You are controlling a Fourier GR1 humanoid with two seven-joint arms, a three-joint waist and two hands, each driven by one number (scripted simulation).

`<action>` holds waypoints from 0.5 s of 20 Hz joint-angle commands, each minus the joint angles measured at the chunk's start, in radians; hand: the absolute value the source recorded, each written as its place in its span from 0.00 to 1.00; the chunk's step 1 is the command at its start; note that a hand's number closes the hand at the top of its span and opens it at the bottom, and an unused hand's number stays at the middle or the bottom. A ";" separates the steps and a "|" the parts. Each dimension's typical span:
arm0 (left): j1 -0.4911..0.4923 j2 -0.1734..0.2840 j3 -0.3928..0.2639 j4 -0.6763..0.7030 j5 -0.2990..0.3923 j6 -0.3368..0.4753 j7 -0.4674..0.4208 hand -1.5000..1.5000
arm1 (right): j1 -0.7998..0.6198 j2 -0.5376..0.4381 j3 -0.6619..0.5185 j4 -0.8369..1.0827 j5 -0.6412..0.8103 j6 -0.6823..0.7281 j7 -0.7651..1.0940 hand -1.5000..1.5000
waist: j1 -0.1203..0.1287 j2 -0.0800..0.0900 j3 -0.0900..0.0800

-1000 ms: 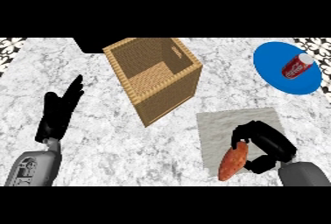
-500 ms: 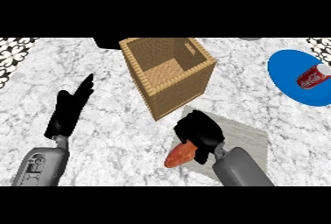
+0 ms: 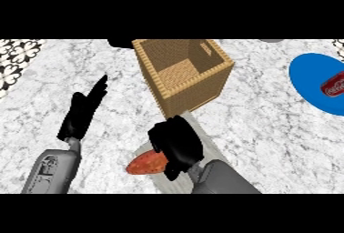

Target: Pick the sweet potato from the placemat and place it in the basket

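Head view: right hand curled round the sweet potato, just short of the basket.

White script shows on the red can lying on the blue plate, too small for me to read. Compared with a moment ago, the potato has travelled left, now over the placemat's left edge, below the basket's front corner. Left hand rests open, fingers straight, on the left.

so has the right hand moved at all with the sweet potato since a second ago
Yes. The right hand, curled round the sweet potato, has moved left, closing on the basket, and now sits just below the basket's near corner.
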 commanded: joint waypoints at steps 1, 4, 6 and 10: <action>-0.019 0.000 -0.006 0.016 -0.009 -0.001 -0.010 0.50 | -0.058 0.006 0.043 -0.116 -0.176 -0.119 0.170 1.00 | 0.006 0.002 0.002; -0.036 -0.003 -0.005 0.021 -0.010 0.001 0.007 0.50 | -0.146 0.006 0.081 -0.180 -0.242 -0.229 0.297 1.00 | 0.000 -0.005 0.000; -0.033 -0.005 0.005 0.027 -0.001 0.003 0.002 0.50 | -0.240 0.006 0.076 -0.225 -0.268 -0.268 0.398 1.00 | -0.004 -0.012 -0.002; -0.039 0.000 0.005 0.046 -0.010 0.004 0.006 0.50 | -0.465 0.007 0.065 -0.226 -0.322 -0.317 0.588 1.00 | -0.011 -0.013 -0.005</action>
